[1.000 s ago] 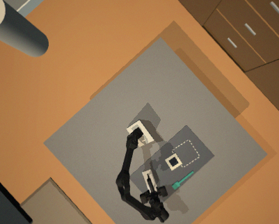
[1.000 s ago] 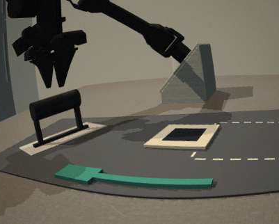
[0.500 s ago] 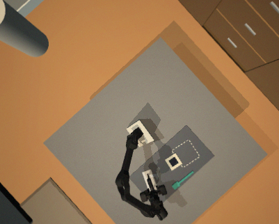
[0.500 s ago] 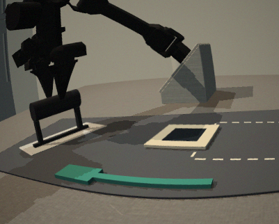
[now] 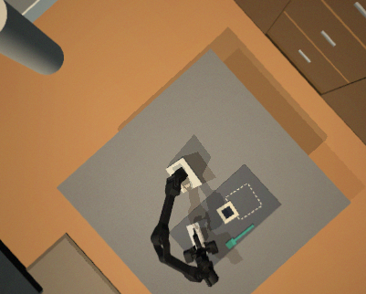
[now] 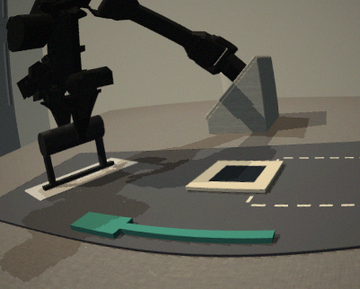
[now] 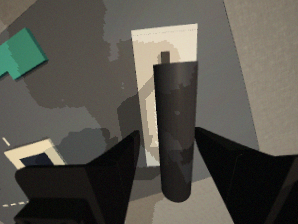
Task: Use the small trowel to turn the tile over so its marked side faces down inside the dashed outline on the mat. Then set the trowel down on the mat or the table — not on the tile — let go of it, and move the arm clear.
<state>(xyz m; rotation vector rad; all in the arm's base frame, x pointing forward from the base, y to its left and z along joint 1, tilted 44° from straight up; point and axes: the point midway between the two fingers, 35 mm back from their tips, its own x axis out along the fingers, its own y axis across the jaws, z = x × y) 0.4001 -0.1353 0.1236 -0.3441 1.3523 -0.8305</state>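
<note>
The trowel, a flat pale plate (image 5: 191, 226) (image 6: 36, 193) (image 7: 165, 39) with a raised black handle (image 6: 50, 143) (image 7: 175, 110), rests on the mat (image 5: 270, 204) (image 6: 167, 208). My gripper (image 5: 196, 236) (image 6: 73, 129) (image 7: 166, 133) is open, its fingers pointing down around the handle. In the wrist view the right fingertip is close beside the handle; a gap shows on the left. The tile (image 5: 227, 213) (image 6: 236, 173) (image 7: 36, 159) lies flat, cream with a dark square facing up. It lies mostly outside the dashed outline (image 5: 247, 183) (image 6: 258, 205), at its near edge.
A green flat tool (image 5: 241, 236) (image 6: 198, 234) (image 7: 22, 54) with a long handle lies along the mat's front edge, beside the trowel and tile. A pale wedge-shaped block (image 5: 194, 178) (image 6: 267, 90) stands behind the mat, at the arm's far end.
</note>
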